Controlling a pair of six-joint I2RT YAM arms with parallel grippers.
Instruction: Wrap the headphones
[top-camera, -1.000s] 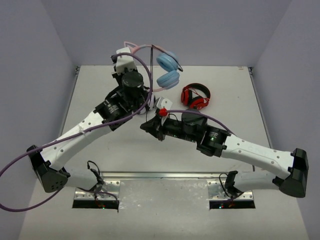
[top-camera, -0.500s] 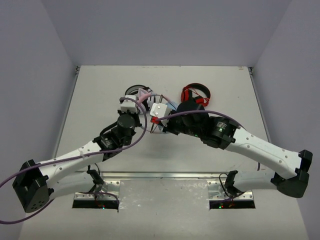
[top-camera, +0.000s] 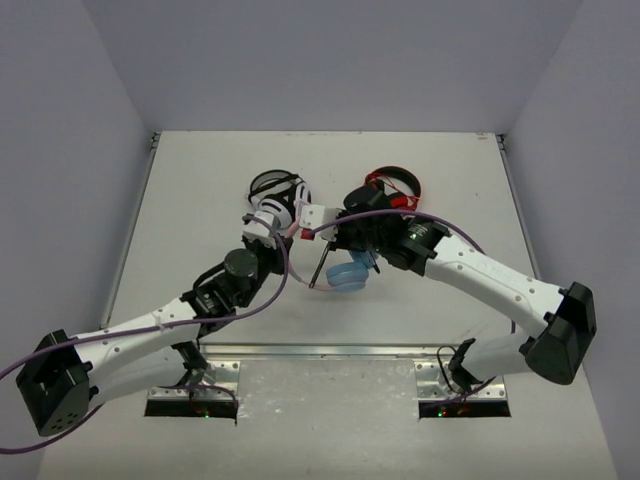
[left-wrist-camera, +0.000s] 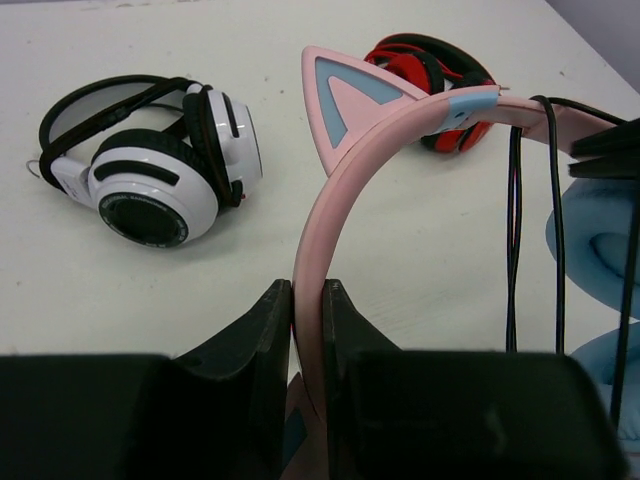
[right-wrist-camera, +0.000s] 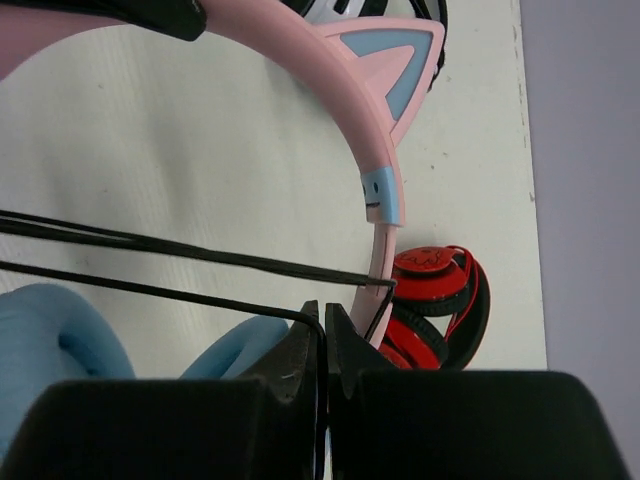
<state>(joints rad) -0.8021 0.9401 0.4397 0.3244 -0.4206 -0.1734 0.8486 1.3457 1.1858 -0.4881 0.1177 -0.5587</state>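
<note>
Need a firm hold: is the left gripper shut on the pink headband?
Shut: the left gripper clamps the headphones by the pink headband, a jaw on each side.

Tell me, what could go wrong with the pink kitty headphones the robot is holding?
1. The left gripper pinches only the thin pink headband; it could slip or twist out.
2. The right gripper holds the thin black cable pulled straight; a hard pull might strain it or let it slide free.
3. The red headphones lie close by, so the cable could snag them.
</note>
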